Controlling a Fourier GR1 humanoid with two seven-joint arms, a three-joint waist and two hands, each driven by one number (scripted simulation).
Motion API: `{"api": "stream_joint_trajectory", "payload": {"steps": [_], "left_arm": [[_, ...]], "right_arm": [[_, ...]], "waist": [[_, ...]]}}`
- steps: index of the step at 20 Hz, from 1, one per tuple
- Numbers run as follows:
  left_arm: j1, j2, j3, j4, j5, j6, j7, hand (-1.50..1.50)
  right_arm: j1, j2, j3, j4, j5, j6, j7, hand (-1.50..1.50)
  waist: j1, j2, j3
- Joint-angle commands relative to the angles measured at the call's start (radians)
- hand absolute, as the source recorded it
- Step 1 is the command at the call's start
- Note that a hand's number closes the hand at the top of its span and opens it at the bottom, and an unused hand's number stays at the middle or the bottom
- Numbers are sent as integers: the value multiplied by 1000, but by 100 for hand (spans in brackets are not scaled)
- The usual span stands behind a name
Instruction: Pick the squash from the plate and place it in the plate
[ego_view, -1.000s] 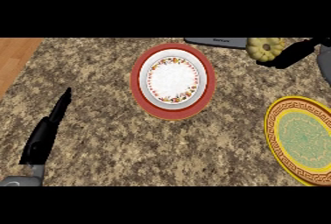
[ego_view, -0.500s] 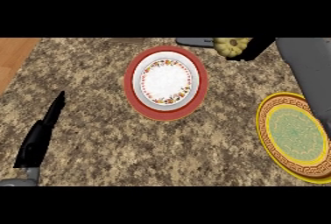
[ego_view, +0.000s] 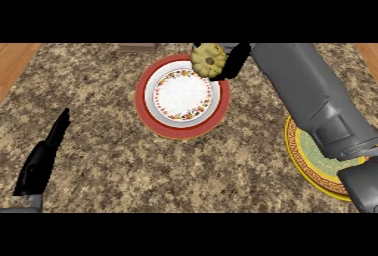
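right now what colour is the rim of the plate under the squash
Red, with a floral band around a white centre; the squash is yellow. Head view.

Most of the view is filled by a tabletop (ego_view: 221, 170) of speckled granite, mottled in brown, tan and dark flecks. The stone pattern is spread evenly from the near edge to the far edge, with no seam to be seen. Beyond the left edge, a strip of warm orange-brown wood (ego_view: 15, 62) is shown, its grain running along the side. A smaller patch of the same wood (ego_view: 367, 50) is seen past the far right corner. At the far edge, a small dull grey-brown block (ego_view: 137, 48) is partly visible; what it is cannot be told. The surface is lit evenly and softly.
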Motion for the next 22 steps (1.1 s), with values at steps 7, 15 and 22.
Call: {"api": "stream_joint_trajectory", "payload": {"steps": [7, 15, 22], "left_arm": [[10, -4, 8, -10, -15, -10, -16, 0], [-18, -24, -13, -36, -28, -18, 19, 0], [9, -21, 5, -25, -29, -26, -6, 0]], "right_arm": [[-29, 206, 87, 131, 91, -86, 62, 150], [29, 210, 65, 197, -20, -57, 205, -150], [67, 210, 41, 162, -107, -76, 149, -150]], "waist": [[4, 1, 0], [37, 5, 0], [31, 4, 0]]}}
